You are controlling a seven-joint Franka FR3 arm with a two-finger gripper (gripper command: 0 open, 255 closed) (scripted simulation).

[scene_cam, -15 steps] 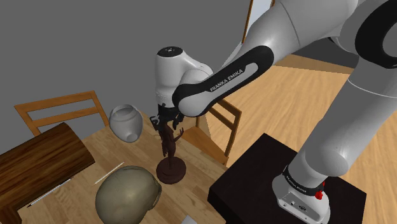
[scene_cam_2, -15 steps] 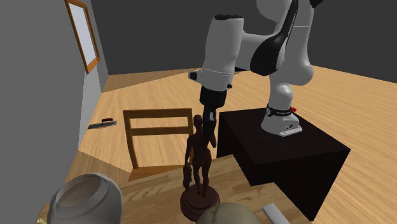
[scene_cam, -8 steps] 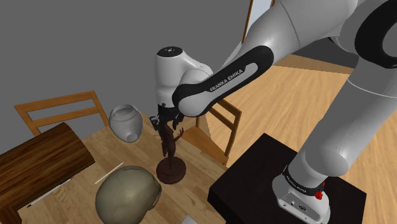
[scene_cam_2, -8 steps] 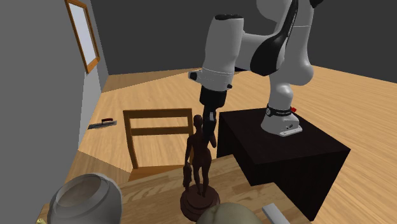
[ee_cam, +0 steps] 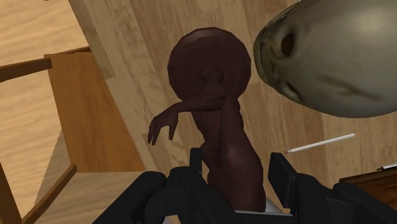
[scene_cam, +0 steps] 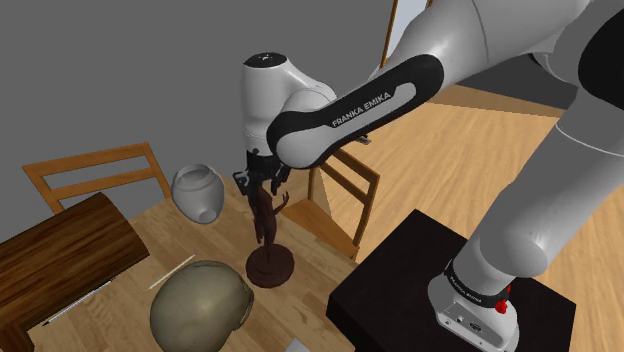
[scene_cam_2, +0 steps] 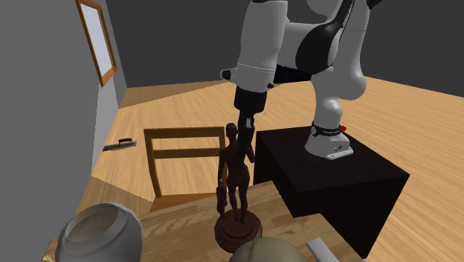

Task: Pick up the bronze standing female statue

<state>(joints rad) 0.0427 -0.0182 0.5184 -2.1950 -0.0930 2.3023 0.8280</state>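
The arm [scene_cam: 350, 105] comes up off the black stand [scene_cam: 440, 290], arches over and slopes down toward the shoulder view's left. The wrist is bent so the gripper [scene_cam: 262, 185] points straight down at the tabletop [scene_cam: 150, 230]. Its fingers are pinched in on the top of the dark brown statue [scene_cam: 265, 225], one on each side of the head and shoulders, and you can see this best in the wrist view. The statue is upright on its round base, close to the tabletop edge on the stand's side, where a wooden chair [scene_cam_2: 186, 152] sits. Honestly can't tell if the base is touching the wood or just clear of it. A grey pot [scene_cam: 198, 192] sits near the far edge, and an olive round lump [scene_cam: 200, 300] sits beside the base, with a thin white stick [scene_cam: 172, 271] between them.
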